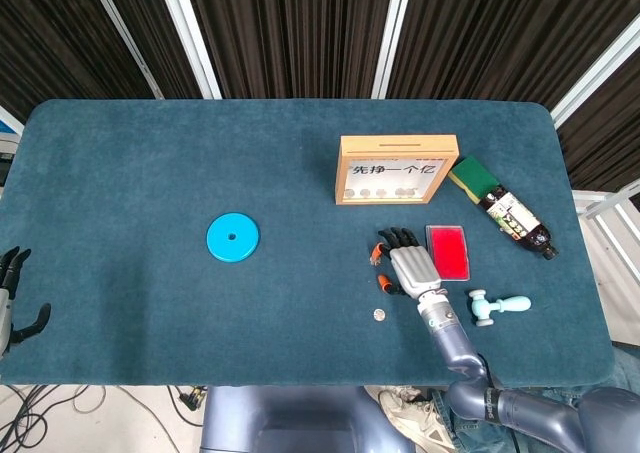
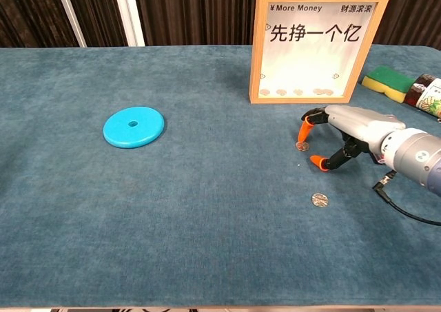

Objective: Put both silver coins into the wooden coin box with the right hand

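Observation:
The wooden coin box (image 1: 396, 170) (image 2: 315, 45) stands upright at the back right, with several coins showing behind its window. One silver coin (image 2: 301, 146) lies on the cloth in front of it. An orange-tipped finger (image 2: 303, 127) of my right hand (image 1: 411, 264) (image 2: 355, 128) hovers just over this coin, and the thumb tip (image 2: 317, 162) sits beside it to the right. The hand holds nothing. The second silver coin (image 1: 378, 314) (image 2: 318, 199) lies nearer the table's front edge. My left hand (image 1: 10, 295) hangs with fingers spread off the table's left front corner.
A blue disc (image 1: 232, 238) (image 2: 134, 126) lies left of centre. Just right of my right hand is a red flat case (image 1: 448, 250). A green-yellow sponge (image 1: 473, 178) and a dark bottle (image 1: 514, 218) lie right of the box. A pale blue toy (image 1: 497, 306) sits near the front right.

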Motion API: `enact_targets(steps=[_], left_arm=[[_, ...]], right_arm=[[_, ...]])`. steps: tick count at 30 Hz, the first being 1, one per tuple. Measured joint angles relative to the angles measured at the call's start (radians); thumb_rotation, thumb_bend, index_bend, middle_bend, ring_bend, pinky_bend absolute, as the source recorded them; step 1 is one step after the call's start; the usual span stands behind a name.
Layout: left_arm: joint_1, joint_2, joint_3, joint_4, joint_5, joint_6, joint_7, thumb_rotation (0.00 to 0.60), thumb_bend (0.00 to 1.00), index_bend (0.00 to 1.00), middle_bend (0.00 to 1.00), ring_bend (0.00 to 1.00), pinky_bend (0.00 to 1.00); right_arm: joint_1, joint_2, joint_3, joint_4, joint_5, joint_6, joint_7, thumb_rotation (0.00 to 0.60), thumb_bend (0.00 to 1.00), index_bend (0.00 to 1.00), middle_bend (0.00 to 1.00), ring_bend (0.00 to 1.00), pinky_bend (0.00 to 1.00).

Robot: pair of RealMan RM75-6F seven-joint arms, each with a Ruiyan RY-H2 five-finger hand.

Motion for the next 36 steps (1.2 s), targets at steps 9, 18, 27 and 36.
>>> enact_targets(steps=[9, 18, 27, 36], left_arm=[[0.000, -0.001, 0.000, 0.002, 0.000, 0.002, 0.007, 0.600, 0.36, 0.06, 0.00, 0.00, 0.00], [0.000, -0.001, 0.000, 0.003, -0.001, 0.002, 0.009, 0.600, 0.36, 0.06, 0.00, 0.00, 0.00], [0.000, 0.000, 0.000, 0.001, -0.005, 0.000, 0.011, 0.600, 0.36, 0.06, 0.00, 0.00, 0.00], [-0.001, 0.002, 0.001, -0.001, -0.009, -0.005, 0.009, 0.600, 0.36, 0.07, 0.00, 0.00, 0.00]], right_arm=[[0.004, -0.006, 0.004, 0.011, 0.004, -0.004, 0.001, 0.600, 0.47, 0.38, 0.13, 0.00, 0.00], [0.007, -0.012, 0.005, 0.019, 0.011, -0.014, 0.000, 0.600, 0.47, 0.38, 0.13, 0.00, 0.00], [0.014, -0.022, 0.007, 0.034, 0.016, -0.024, 0.000, 0.600, 0.47, 0.43, 0.13, 0.00, 0.00], [0.015, -0.035, 0.013, 0.041, 0.021, -0.019, 0.002, 0.600, 0.47, 0.53, 0.13, 0.00, 0.00]])
